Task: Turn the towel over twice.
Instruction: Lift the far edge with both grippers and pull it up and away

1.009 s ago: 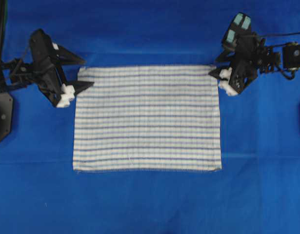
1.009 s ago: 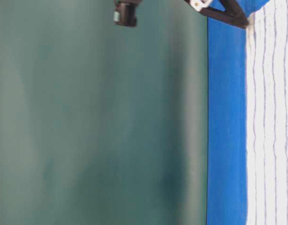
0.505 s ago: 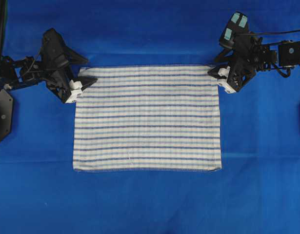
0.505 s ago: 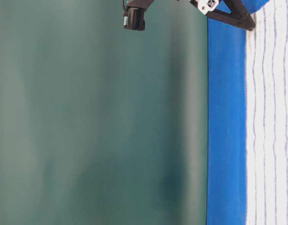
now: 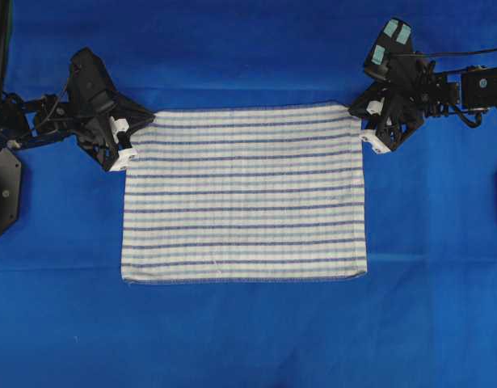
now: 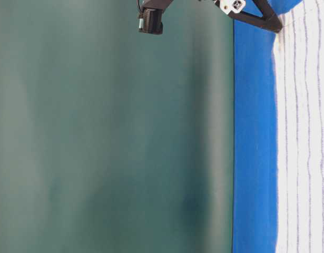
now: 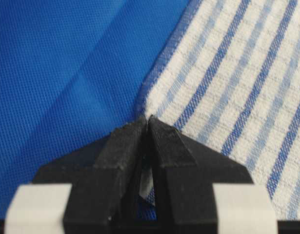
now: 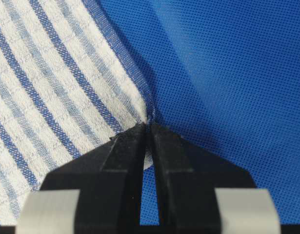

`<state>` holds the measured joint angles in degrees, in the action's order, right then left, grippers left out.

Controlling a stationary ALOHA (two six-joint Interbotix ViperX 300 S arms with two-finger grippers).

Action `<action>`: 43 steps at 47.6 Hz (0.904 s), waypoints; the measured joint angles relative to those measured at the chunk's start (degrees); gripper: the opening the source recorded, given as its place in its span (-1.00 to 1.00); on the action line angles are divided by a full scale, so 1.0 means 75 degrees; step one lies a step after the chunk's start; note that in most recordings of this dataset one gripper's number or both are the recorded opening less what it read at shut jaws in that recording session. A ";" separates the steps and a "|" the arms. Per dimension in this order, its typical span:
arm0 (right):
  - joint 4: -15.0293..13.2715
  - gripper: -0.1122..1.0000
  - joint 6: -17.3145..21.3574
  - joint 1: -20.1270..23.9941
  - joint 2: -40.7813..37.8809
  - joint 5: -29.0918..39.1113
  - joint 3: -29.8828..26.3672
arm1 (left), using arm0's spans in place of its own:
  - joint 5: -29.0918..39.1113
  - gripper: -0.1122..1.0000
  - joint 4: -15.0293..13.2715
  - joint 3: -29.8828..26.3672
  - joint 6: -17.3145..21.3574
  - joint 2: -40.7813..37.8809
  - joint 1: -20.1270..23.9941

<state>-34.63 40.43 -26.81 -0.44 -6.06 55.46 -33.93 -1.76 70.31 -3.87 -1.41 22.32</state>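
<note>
The towel is spread flat on the blue table covering, its long axis and its stripes laid from left to right in the overhead view. Its far left corner is pinched between the closed jaws of the left gripper, and its far right corner is clamped by the right gripper, both corners gathered slightly inward.

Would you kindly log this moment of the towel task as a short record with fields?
towel: lies flat on the blue table covering, striped, far edge slightly bowed
left gripper: shut on the towel's far left corner
right gripper: shut on the towel's far right corner
near corners: free, resting on the covering
turns done: none visible yet
</note>
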 measured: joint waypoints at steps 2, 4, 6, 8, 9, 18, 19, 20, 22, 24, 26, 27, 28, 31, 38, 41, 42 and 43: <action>0.0000 -0.69 0.0012 0.0000 0.0000 0.0000 0.0000 | 0.0012 -0.77 0.0000 0.0000 0.0000 0.0000 0.0000; 0.0000 -0.69 0.0012 0.0000 0.0000 0.0000 0.0000 | 0.0023 -0.77 0.0000 0.0000 0.0012 0.0012 0.0000; 0.0012 -0.69 0.0023 0.0000 0.0012 0.0000 0.0000 | 0.0059 -0.77 0.0000 0.0000 0.0012 0.0047 0.0000; 0.0000 -0.69 0.0023 0.0000 0.0035 0.0000 0.0000 | 0.0117 -0.77 0.0000 -0.0012 0.0023 0.0141 0.0000; 0.0012 -0.69 0.0023 0.0000 0.0059 0.0012 0.0000 | 0.0152 -0.77 0.0000 -0.0012 0.0023 0.0187 0.0000; 0.0012 -0.69 0.0023 -0.0293 0.0609 0.0082 0.0000 | 0.0727 -0.77 0.0000 -0.0129 0.0129 0.0949 0.0352; 0.0012 -0.69 0.0023 -0.0352 0.0691 0.0105 0.0000 | 0.0785 -0.77 0.0000 -0.0152 0.0176 0.1055 0.0410; 0.0012 -0.69 0.0023 -0.0422 0.0785 0.0129 -0.0012 | 0.0855 -0.77 0.0000 -0.0176 0.0234 0.1184 0.0480; 0.0012 -0.69 0.0023 -0.0539 0.0961 0.0211 -0.0012 | 0.0973 -0.77 0.0000 -0.0234 0.0387 0.1418 0.0633; 0.0012 -0.69 0.0023 -0.0691 0.1172 0.0293 -0.0035 | 0.1066 -0.77 0.0000 -0.0281 0.0539 0.1652 0.0738; 0.0012 -0.69 0.0012 -0.0832 0.1359 0.0410 -0.0070 | 0.1230 -0.77 0.0000 -0.0363 0.0762 0.1945 0.0867; 0.0000 -0.69 0.0000 -0.0914 0.1488 0.0469 -0.0105 | 0.1301 -0.77 0.0000 -0.0410 0.0879 0.2109 0.0938; 0.0000 -0.69 0.0000 -0.0984 0.1594 0.0539 -0.0129 | 0.1371 -0.77 0.0000 -0.0457 0.0973 0.2238 0.0984; -0.0047 -0.69 -0.0012 -0.1160 0.1969 0.0762 -0.0246 | 0.1594 -0.77 0.0000 -0.0633 0.1266 0.2625 0.1137; -0.0270 -0.69 -0.0023 -0.1301 0.2719 0.1266 -0.0539 | 0.2086 -0.77 0.0000 -0.1066 0.1863 0.3457 0.1406; -0.0363 -0.69 -0.0023 -0.1313 0.3023 0.1500 -0.0691 | 0.2262 -0.77 0.0000 -0.1254 0.2074 0.3750 0.1477; -0.0398 -0.69 -0.0023 -0.1313 0.3117 0.1594 -0.0750 | 0.2309 -0.77 0.0000 -0.1313 0.2109 0.3832 0.1500; -0.0422 -0.69 -0.0023 -0.1313 0.3223 0.1676 -0.0809 | 0.2355 -0.77 0.0000 -0.1383 0.2121 0.3902 0.1512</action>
<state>-37.79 40.25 -36.65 23.73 6.50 49.39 -16.26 -1.76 59.94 12.04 27.86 33.66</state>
